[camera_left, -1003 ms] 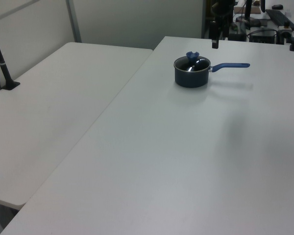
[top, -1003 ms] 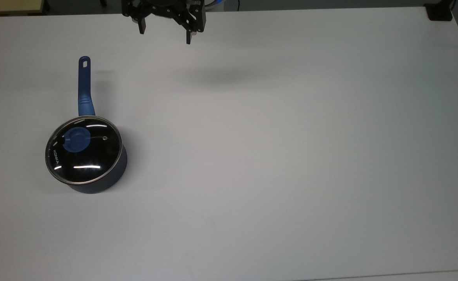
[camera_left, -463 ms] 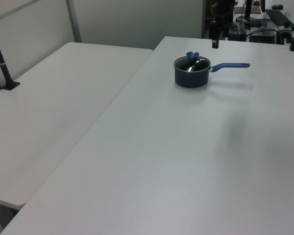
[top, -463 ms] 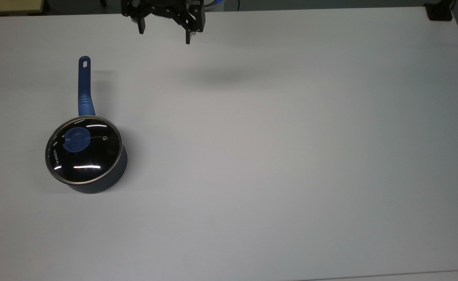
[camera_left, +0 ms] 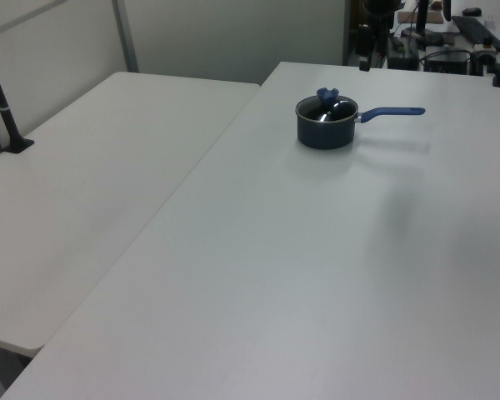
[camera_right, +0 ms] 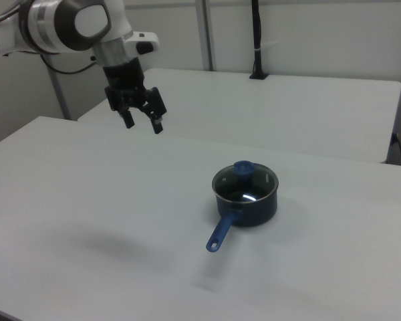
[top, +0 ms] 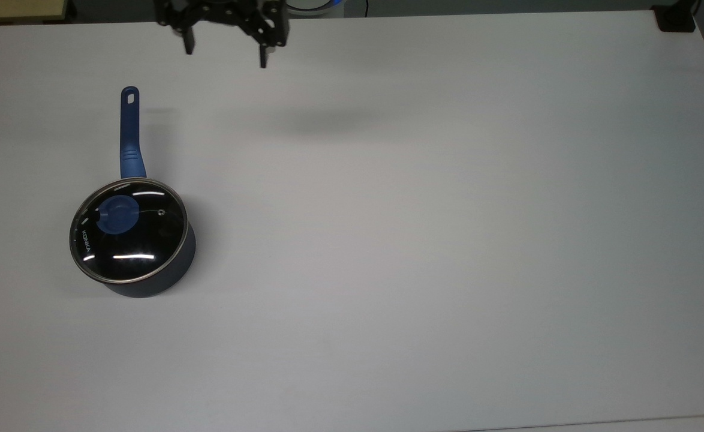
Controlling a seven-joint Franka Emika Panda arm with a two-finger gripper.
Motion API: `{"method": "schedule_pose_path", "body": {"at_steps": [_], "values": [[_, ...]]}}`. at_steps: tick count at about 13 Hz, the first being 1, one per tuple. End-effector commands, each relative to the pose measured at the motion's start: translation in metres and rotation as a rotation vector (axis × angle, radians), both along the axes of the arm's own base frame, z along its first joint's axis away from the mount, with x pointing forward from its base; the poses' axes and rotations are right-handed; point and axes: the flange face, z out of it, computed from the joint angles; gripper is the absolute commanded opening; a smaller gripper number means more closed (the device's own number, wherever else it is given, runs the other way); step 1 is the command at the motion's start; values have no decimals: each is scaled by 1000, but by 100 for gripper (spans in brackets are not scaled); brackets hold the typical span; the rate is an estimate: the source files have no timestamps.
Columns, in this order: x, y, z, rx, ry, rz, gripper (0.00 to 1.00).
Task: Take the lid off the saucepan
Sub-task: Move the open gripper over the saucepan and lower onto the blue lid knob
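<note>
White table (top: pixel 424 252); lid (top: pixel 128 229) on saucepan (top: pixel 148 282), jaws apart above

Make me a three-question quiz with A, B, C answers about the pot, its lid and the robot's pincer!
1. Where is the lid?
A. on the saucepan
B. flat on the table
C. in the pincer

2. What colour is the saucepan's handle?
A. red
B. blue
C. yellow

3. How is the pincer?
A. shut on the lid
B. shut on the handle
C. open and holding nothing

Answers:
1 A, the glass disc covers the saucepan rim in the top view.
2 B, the long handle is blue in the top view and the right view.
3 C, its fingers stand apart in the air, far from the saucepan, above the table.
</note>
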Motion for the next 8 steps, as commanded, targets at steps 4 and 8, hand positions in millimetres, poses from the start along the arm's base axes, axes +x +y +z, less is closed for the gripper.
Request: {"method": "schedule_pose_path", "body": {"at_steps": [4, 8], "values": [[36, -78, -10, -34, -118, 48, 100], [69, -113, -51, -54, -149, 51, 100]]}}
